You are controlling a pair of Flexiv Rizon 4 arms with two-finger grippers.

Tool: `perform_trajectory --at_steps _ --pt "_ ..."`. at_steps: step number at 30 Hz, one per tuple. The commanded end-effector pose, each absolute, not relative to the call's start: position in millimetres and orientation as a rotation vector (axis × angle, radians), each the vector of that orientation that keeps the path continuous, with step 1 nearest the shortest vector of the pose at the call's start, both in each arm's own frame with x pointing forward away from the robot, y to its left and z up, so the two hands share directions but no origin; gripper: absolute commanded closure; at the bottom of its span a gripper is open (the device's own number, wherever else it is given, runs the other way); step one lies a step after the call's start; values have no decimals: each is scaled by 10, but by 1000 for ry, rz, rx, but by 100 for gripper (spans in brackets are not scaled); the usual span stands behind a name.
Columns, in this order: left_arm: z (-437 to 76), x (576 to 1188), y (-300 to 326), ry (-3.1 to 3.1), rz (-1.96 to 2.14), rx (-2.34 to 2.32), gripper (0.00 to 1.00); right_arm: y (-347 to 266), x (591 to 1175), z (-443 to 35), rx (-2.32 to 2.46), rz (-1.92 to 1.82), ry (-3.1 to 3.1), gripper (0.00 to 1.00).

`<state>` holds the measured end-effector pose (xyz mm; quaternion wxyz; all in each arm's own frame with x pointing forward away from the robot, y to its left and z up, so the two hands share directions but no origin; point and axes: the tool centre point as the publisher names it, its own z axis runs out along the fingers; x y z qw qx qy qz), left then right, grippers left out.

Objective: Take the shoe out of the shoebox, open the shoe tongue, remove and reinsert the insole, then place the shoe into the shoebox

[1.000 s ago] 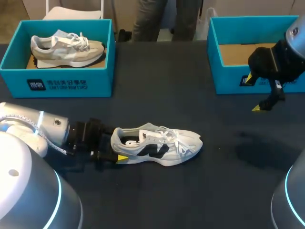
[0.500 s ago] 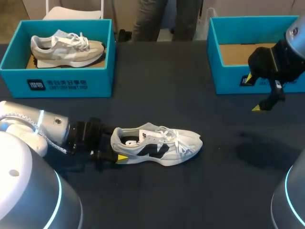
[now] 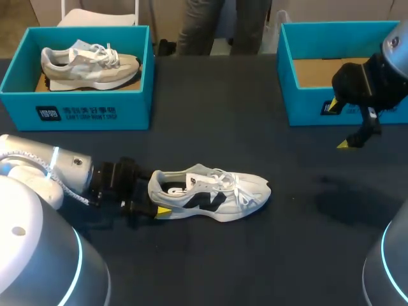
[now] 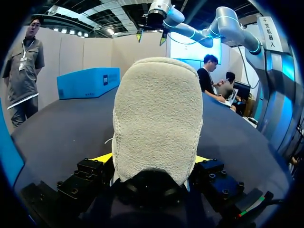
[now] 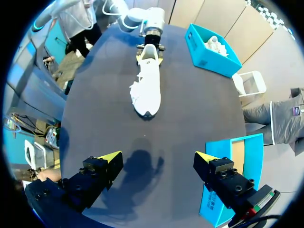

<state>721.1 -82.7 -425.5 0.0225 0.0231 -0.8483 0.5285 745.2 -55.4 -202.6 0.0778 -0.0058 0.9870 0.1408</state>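
Left wrist view: fleecy, round-heeled shoe [image 4: 157,118]

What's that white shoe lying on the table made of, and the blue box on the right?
The shoe looks like soft fabric: its heel shows a fuzzy, suede-like nap up close; the dark side patches may be smooth synthetic. The box seems to be cardboard, matte blue outside, bare brown on its floor.

White shoe [image 3: 210,191] with black side marking, between the yellow tips of the left pincer [image 4: 152,159]; dark navy tabletop [image 3: 223,115]; two teal shoeboxes [image 3: 299,102]; beige shoe [image 3: 89,64].
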Motion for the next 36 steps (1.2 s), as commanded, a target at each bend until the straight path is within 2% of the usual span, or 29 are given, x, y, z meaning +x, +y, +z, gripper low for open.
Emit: perform_trajectory --at_steps 1,13,20,36 --pt "-4283 7230 -818 -2629 1631 70 100 -512 7540 -1945 198 428 3032 0" --pt "-4283 7230 -818 -2629 1631 70 100 149 7588 -1641 725 347 2932 0" --pt "-4283 7230 -818 -2629 1631 70 100 587 7511 -1697 959 162 2825 0" --pt "-4283 7230 -818 -2629 1631 70 100 1423 7228 -1962 1182 243 2726 0"
